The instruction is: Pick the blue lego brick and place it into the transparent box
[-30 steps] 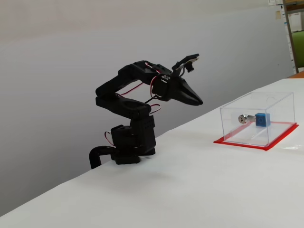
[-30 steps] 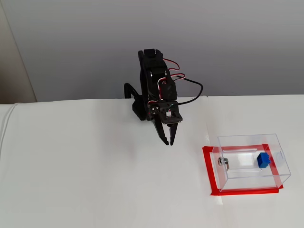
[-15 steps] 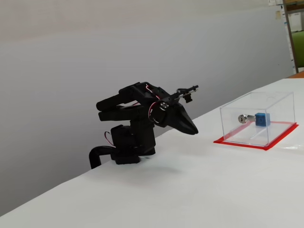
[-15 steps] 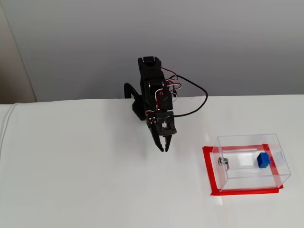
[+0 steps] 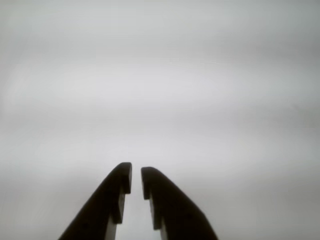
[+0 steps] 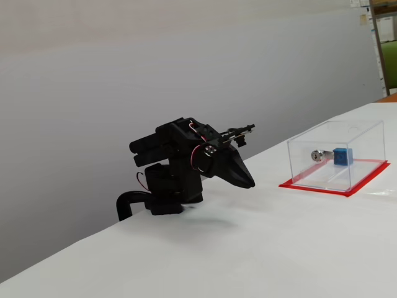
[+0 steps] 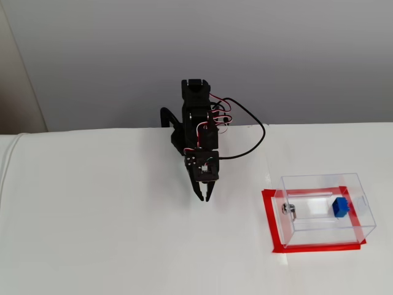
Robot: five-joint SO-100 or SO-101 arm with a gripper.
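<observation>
The blue lego brick (image 6: 342, 156) lies inside the transparent box (image 6: 363, 138) on its red base sheet (image 6: 367, 176). In the other fixed view the brick (image 7: 339, 207) sits in the right half of the box (image 7: 319, 182). My gripper (image 6: 250, 184) is folded low over the table, well to the left of the box, tips pointing down. In the wrist view the gripper (image 5: 136, 180) shows only a narrow slit between its dark fingertips, with nothing in it and bare white table beyond. It also shows in the second fixed view (image 7: 205, 198).
A small silver metal piece (image 7: 291, 210) lies in the box's left part, and shows beside the brick in the side view (image 6: 317, 155). The arm's base (image 7: 195, 117) stands at the table's back edge by the grey wall, with a black cable (image 7: 261, 132) looping right.
</observation>
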